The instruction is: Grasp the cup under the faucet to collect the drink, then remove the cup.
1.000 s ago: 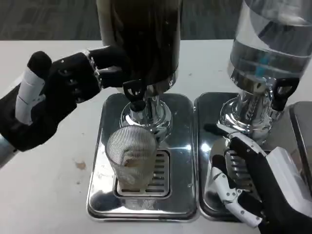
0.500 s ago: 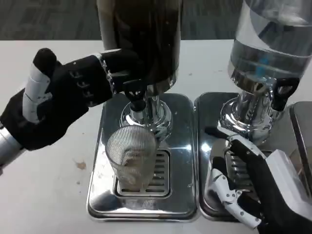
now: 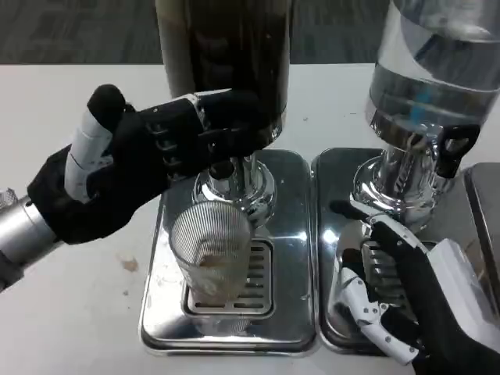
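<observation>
Clear ribbed plastic cup (image 3: 212, 255) stands upright on slotted grate of left steel drip tray (image 3: 160, 289), directly below spout of dark-drink dispenser (image 3: 223, 70): placed so pour lands inside. Cup looks near empty; faint brownish trace at bottom.

Your left hand (image 3: 144, 160), black-gloved, reaches across dispenser front, fingers (image 3: 234, 117) extended over tap lever area, lever hidden beneath; contact with it cannot be told. Grips nothing visible.

Your right hand (image 3: 391, 301) hovers over right drip tray (image 3: 332, 168) beneath clear water dispenser (image 3: 430, 86), fingers loosely spread, empty, waiting beside cup.
</observation>
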